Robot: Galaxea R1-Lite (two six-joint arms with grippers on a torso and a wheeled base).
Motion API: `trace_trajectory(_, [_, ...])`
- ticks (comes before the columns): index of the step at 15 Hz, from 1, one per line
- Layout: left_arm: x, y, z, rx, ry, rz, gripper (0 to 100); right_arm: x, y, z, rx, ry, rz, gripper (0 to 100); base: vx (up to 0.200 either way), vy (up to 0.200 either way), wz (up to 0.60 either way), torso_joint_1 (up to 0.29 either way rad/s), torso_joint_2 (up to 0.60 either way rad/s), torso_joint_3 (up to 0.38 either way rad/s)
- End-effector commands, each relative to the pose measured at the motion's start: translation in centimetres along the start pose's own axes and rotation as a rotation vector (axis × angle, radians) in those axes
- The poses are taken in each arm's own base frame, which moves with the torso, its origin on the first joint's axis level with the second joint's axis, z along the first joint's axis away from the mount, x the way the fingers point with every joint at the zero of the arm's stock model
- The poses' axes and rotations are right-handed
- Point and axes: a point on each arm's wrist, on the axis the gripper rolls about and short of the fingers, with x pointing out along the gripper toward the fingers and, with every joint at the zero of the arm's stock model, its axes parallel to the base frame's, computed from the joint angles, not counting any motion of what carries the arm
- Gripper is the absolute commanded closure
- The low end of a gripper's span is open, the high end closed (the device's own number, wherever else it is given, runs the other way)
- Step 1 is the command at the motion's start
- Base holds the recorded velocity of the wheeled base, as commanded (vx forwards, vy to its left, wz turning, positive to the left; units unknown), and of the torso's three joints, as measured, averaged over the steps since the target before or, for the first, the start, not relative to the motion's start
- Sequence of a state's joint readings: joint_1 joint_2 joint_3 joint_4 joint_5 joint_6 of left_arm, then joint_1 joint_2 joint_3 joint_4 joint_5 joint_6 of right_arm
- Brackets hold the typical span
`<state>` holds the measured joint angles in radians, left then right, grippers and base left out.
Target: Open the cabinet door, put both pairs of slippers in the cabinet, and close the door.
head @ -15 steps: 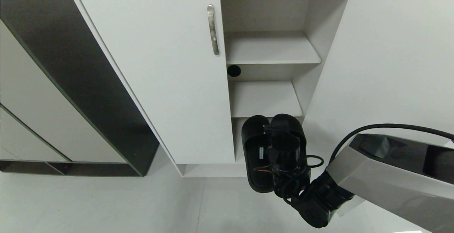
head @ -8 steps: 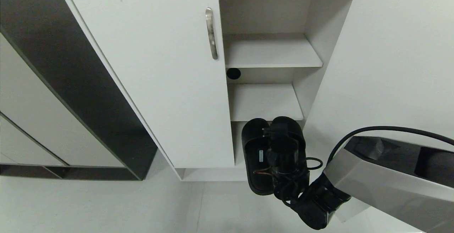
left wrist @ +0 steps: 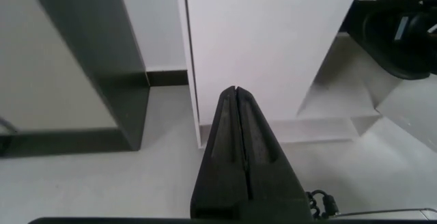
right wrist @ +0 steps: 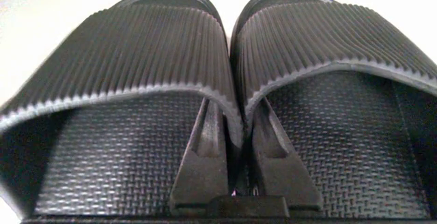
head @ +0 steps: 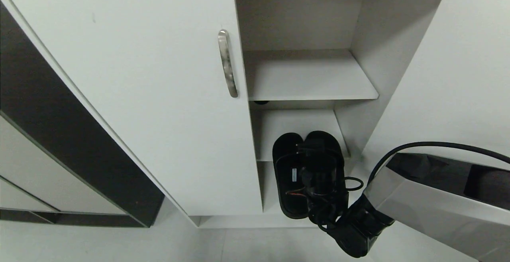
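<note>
One pair of slippers (head: 287, 182) clamped in right gripper (right wrist: 235, 149) jaws, half hidden behind it; left gripper (left wrist: 236, 135) jaws pressed together.

No print can be read anywhere; the only marking is a small pale label (head: 293, 174) on the footbed of one of the black slippers (head: 287, 150), the one on the left in the head view; its characters are too small to make out; in the left wrist view the label (left wrist: 404, 24) shows as a pale patch, equally unreadable.
</note>
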<state>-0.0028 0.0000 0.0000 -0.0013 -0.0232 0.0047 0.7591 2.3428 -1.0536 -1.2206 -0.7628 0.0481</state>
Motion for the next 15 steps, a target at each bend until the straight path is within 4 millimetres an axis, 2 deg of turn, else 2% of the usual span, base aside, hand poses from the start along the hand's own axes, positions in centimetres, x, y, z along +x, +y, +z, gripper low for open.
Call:
trace_trajectory(1, [0.0, 0.0, 0.0, -0.002, 0.001, 0.001, 100, 0.2, -0.1, -0.2, 0.001, 0.0, -0.003, 100, 0.0, 0.0, 0.0, 0.0, 0.0, 0.0])
trace_trajectory(3, [0.0, 0.0, 0.0, 0.0, 0.001, 0.001, 100, 0.7, -0.5, -0.2, 0.004, -0.001, -0.015, 100, 0.0, 0.0, 0.0, 0.0, 0.0, 0.0])
trace_trajectory(7, [0.0, 0.0, 0.0, -0.002, 0.001, 0.001, 100, 3.5, -0.4, -0.2, 0.019, -0.016, -0.051, 100, 0.0, 0.0, 0.0, 0.0, 0.0, 0.0])
trace_trajectory(10, [0.0, 0.0, 0.0, -0.002, 0.001, 0.003, 100, 6.7, 0.0, -0.5, 0.023, -0.019, -0.086, 100, 0.0, 0.0, 0.0, 0.0, 0.0, 0.0])
trace_trajectory(15, [0.0, 0.0, 0.0, -0.002, 0.001, 0.003, 100, 10.4, 0.0, 1.0, 0.032, -0.028, -0.099, 100, 0.0, 0.0, 0.0, 0.0, 0.0, 0.0])
